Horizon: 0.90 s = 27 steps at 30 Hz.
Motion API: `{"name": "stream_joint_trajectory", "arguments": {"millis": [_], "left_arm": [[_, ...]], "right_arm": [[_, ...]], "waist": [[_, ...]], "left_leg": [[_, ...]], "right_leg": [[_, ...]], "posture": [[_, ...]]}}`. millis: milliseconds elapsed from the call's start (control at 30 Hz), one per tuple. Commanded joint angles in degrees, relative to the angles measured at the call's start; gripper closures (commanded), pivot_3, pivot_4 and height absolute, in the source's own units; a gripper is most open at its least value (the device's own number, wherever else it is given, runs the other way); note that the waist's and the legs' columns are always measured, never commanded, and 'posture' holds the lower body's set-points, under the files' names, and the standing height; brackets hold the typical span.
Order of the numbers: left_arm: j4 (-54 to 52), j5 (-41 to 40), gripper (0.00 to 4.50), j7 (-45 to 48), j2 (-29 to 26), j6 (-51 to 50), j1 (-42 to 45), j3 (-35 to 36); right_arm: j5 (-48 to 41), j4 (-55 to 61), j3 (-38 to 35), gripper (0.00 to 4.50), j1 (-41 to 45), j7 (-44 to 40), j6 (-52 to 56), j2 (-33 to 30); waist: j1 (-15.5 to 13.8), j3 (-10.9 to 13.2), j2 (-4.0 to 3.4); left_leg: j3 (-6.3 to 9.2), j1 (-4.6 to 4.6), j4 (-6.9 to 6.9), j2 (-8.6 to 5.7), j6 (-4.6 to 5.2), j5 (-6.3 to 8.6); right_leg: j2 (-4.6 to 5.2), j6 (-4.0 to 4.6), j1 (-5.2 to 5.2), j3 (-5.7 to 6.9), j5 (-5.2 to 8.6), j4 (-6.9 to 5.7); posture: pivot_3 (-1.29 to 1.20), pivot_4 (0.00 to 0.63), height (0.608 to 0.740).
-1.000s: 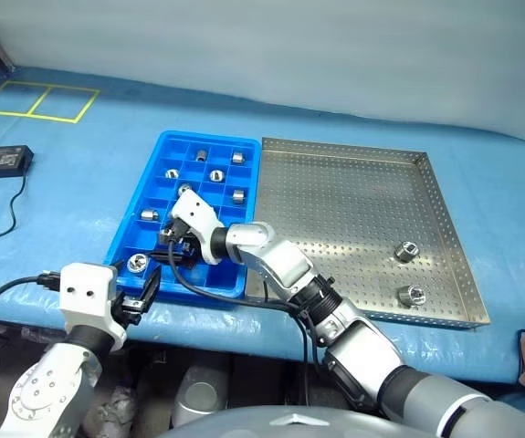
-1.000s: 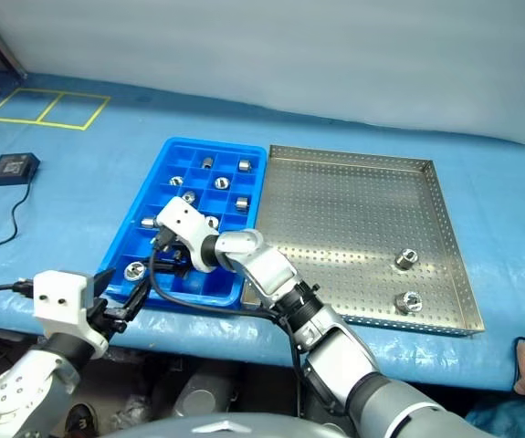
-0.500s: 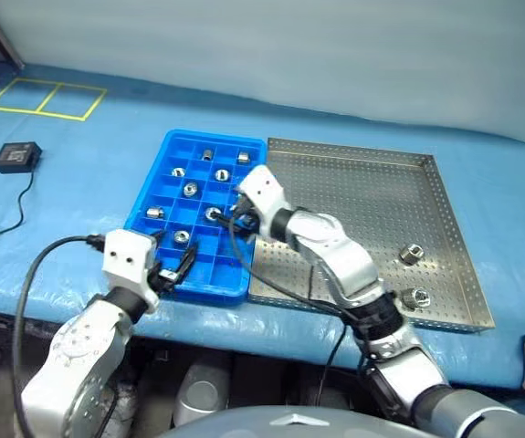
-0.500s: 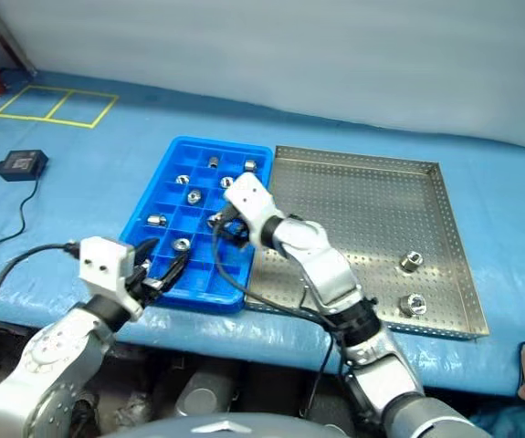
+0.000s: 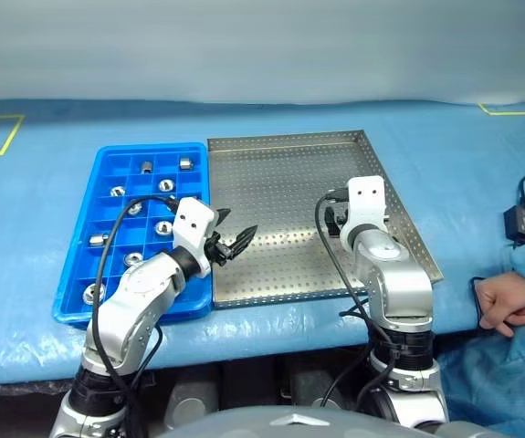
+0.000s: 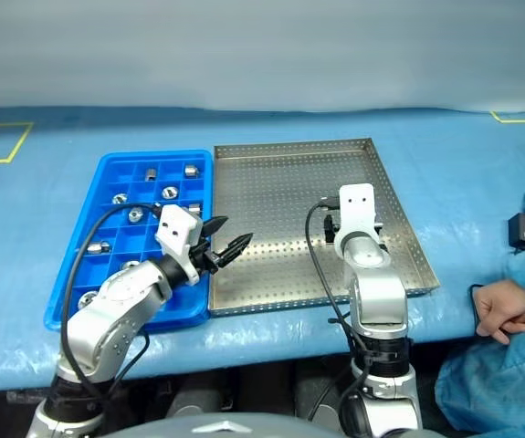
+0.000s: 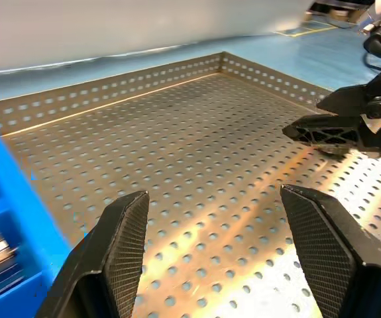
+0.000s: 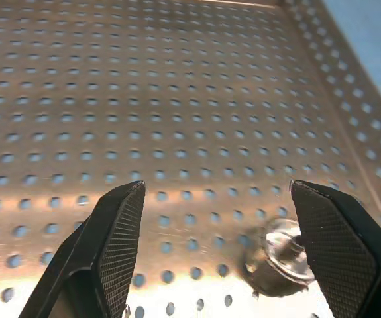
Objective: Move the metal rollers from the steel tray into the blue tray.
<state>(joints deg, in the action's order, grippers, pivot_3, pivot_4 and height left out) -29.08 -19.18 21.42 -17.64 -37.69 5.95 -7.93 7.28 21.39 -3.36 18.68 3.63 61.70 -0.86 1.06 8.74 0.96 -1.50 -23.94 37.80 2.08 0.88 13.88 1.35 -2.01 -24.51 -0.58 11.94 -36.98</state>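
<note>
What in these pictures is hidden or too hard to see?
- Steel tray: the near right part of its floor is covered by the right arm in both eye views, so the count of rollers left there is unknown.
- Roller: blurred and half behind a finger in the right wrist view.
- Blue tray: cut off by the left wrist view's edge.

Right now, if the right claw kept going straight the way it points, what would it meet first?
Probably the metal roller lying on the steel tray, just ahead of the open right claw and close to one of its fingers. If it passes beside the roller, it meets the perforated tray floor; depth is hard to judge.
</note>
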Motion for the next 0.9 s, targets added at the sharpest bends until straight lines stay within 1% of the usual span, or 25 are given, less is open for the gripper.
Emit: {"name": "stream_joint_trajectory", "arguments": {"millis": [33,233,433,600,900], "left_arm": [[0.1,-0.1,1.04,1.4,-0.2,2.1,1.4,0.1],[0.1,0.2,1.04,2.0,-0.6,2.1,1.1,0.1],[-1.0,0.4,1.04,1.7,-1.2,1.6,-0.2,0.7],[-2.0,0.6,1.04,1.1,-1.7,1.3,-1.3,1.1],[-3.0,0.8,1.04,0.0,-2.0,1.1,-2.7,1.4]], "right_arm": [[1.1,-0.3,-2.0,0.82,-0.4,4.3,-2.5,2.6],[0.5,-5.9,-5.0,0.82,-0.5,8.1,-6.8,5.2],[-0.5,-12.9,-8.0,0.82,0.8,10.8,-12.9,5.6],[-1.3,-16.2,-8.2,0.82,1.4,11.5,-15.1,6.0],[-2.0,-17.0,-7.3,0.82,2.2,10.7,-15.7,6.1]], "waist": [[0.6,0.0,0.00],[1.1,0.0,0.00],[1.0,0.0,-0.01],[0.9,0.0,0.00],[0.9,0.0,-0.01]], "left_leg": [[0.00,0.01,0.00,0.00,0.00,0.00],[-0.13,0.06,0.05,-0.02,0.04,-0.01],[-0.18,0.08,0.05,-0.03,0.07,-0.01],[-0.17,0.09,0.02,-0.02,0.07,-0.01],[-0.31,0.16,0.07,-0.01,0.18,-0.09]], "right_leg": [[0.00,-0.02,0.00,-0.02,-0.01,0.00],[0.00,-0.19,0.03,-0.21,-0.11,0.01],[0.01,-0.22,0.03,-0.26,-0.13,0.02],[0.00,-0.21,0.03,-0.26,-0.13,0.01],[0.02,-0.23,0.07,-0.36,-0.14,0.01]], "posture": [[-0.04,0.150,0.740],[-0.04,0.150,0.740],[0.00,0.150,0.740],[0.02,0.150,0.740],[0.04,0.150,0.740]]}}
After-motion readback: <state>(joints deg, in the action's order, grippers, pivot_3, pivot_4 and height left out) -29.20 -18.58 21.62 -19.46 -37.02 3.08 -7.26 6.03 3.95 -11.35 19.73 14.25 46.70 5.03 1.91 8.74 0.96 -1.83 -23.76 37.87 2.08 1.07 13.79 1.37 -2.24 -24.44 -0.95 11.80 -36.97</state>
